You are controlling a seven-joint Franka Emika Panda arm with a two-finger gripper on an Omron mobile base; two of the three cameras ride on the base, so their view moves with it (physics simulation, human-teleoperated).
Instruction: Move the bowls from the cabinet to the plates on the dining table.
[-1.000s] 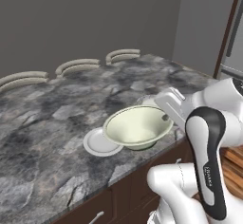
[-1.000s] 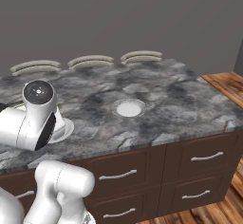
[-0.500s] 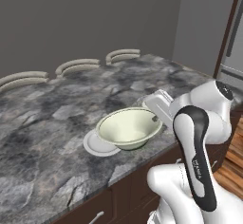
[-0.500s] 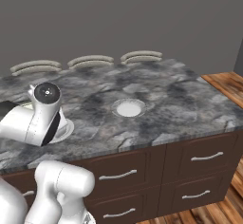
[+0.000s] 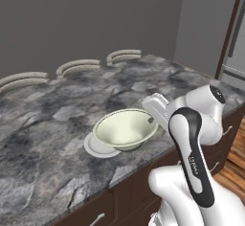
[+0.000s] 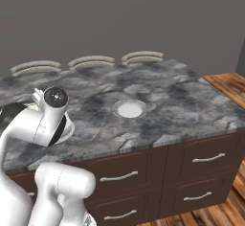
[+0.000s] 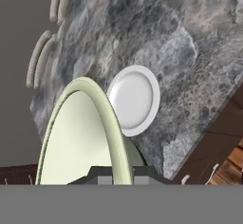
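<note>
The cream-white bowl (image 5: 125, 129) with its green outside hangs low over the dining table (image 5: 57, 105), its rim pinched on the right by my gripper (image 5: 152, 120), which is shut on it. One white plate (image 5: 97, 146) lies under the bowl's left part; I cannot tell whether they touch. In the hand view the bowl (image 7: 78, 137) rises from my gripper (image 7: 121, 172) and the plate (image 7: 133, 99) lies just beyond it. A second plate (image 6: 130, 108) sits bare near the middle of the table (image 6: 167, 100), right of my arm.
Curved beige chair backs (image 5: 79, 67) line the table's far edge (image 6: 91, 61). Dark wood drawers with silver handles (image 6: 206, 158) front the near side. A grey fridge door (image 5: 235, 38) stands at the right, with wood floor (image 6: 228, 82) beyond the table's right end.
My gripper has carried the bowl a little to the left, so it now covers more of the plate. The second plate has not moved.
</note>
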